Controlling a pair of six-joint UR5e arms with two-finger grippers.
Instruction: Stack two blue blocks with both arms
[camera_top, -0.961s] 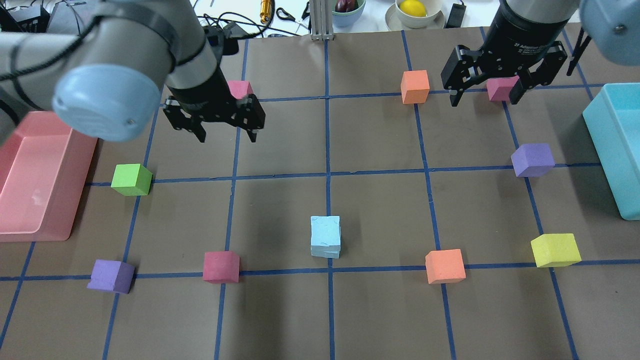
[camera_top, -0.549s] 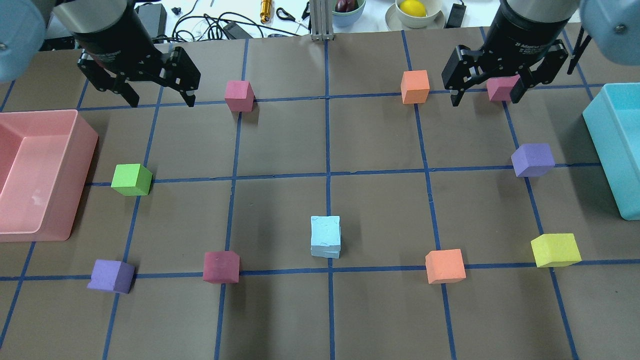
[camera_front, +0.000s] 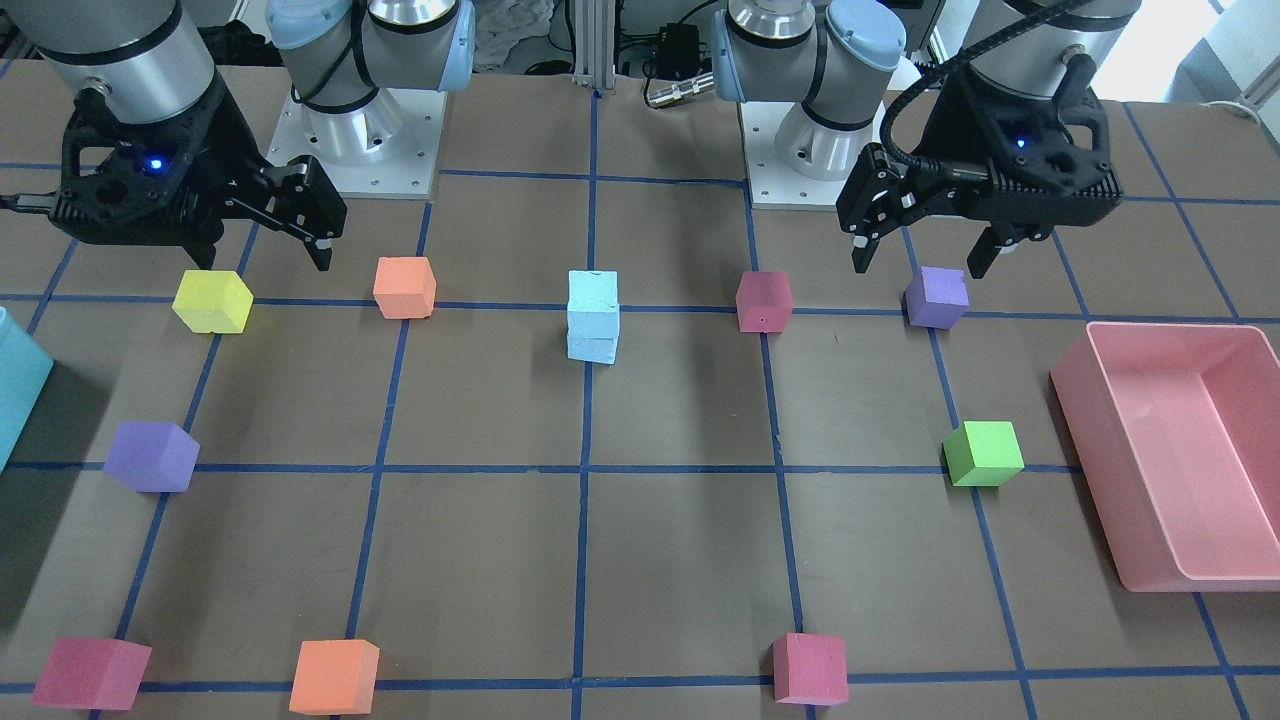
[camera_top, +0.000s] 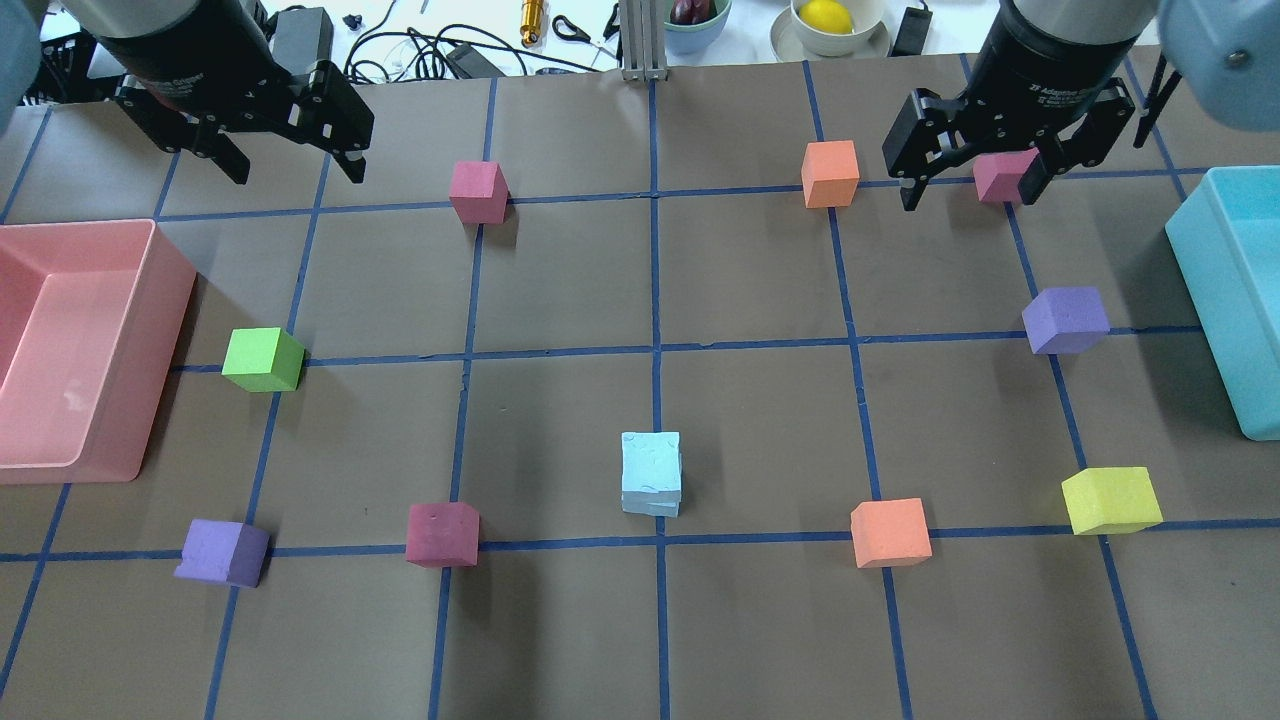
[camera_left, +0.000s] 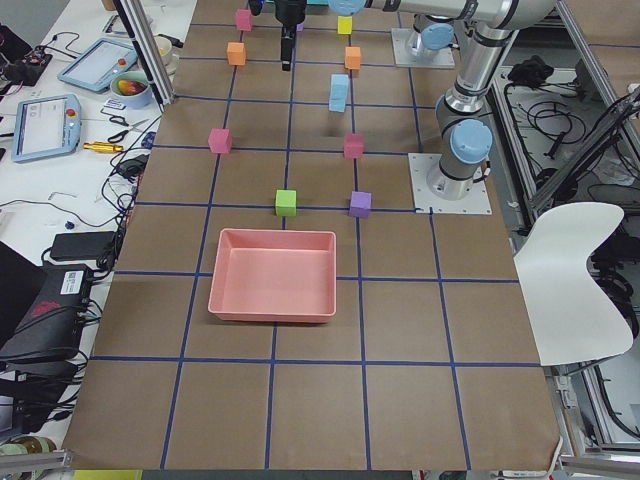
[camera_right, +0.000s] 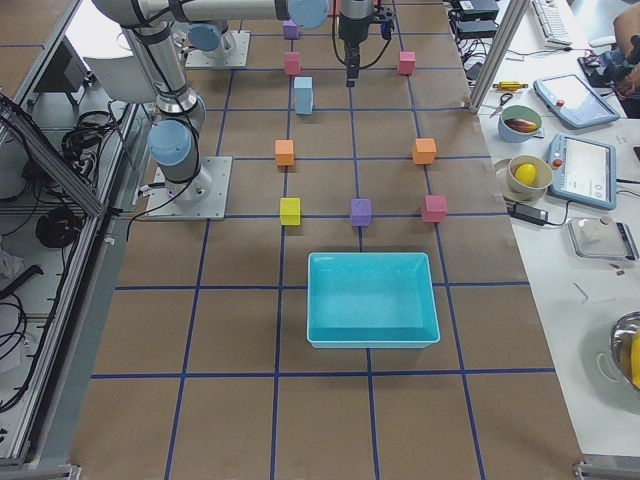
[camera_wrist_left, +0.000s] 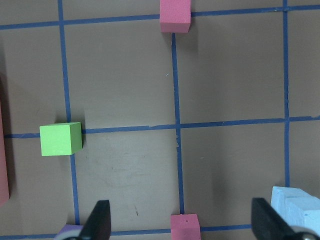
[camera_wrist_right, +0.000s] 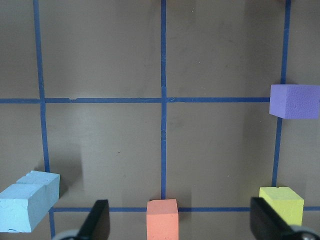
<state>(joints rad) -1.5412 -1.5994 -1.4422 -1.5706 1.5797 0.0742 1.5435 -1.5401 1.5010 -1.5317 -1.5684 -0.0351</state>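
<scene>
The blue blocks stand stacked, edges nearly flush. The left gripper and right gripper hang spread wide, gripping nothing, well beyond the stack. A maroon cube and an orange cube flank it, well apart.

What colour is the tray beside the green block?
The tray is pink; exterior left view shows it best.

Teach pendants and gridded table mark a lab

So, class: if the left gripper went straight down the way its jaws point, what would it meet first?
Probably the bare table, short of the dark pink cube, though the wrist view shows that cube centred between the open jaws of the left gripper. The gripper hangs high, so the landing spot is uncertain.
</scene>
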